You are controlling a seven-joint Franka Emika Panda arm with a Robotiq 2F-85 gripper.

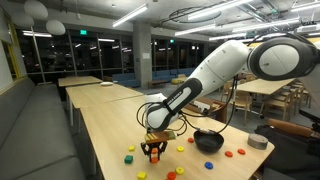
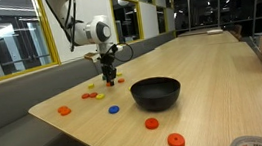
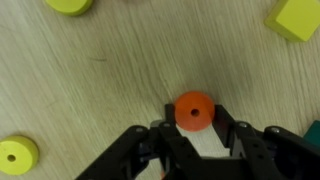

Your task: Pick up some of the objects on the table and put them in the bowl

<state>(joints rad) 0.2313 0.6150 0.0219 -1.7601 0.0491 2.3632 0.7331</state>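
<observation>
A black robot gripper [image 2: 110,79] dips among small coloured pieces [image 2: 93,94] on a pale light-wood table [image 2: 211,68]. Nearby sits a round shallow black bowl [image 2: 157,99].

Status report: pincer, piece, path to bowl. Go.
Pincer shut on orange disc, not yet lifted. Bowl apart, upright. Blue disc flat near the path; nothing tall.

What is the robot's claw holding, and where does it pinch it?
The gripper pinches a small orange disc by its round edge, one finger on each side.
</observation>
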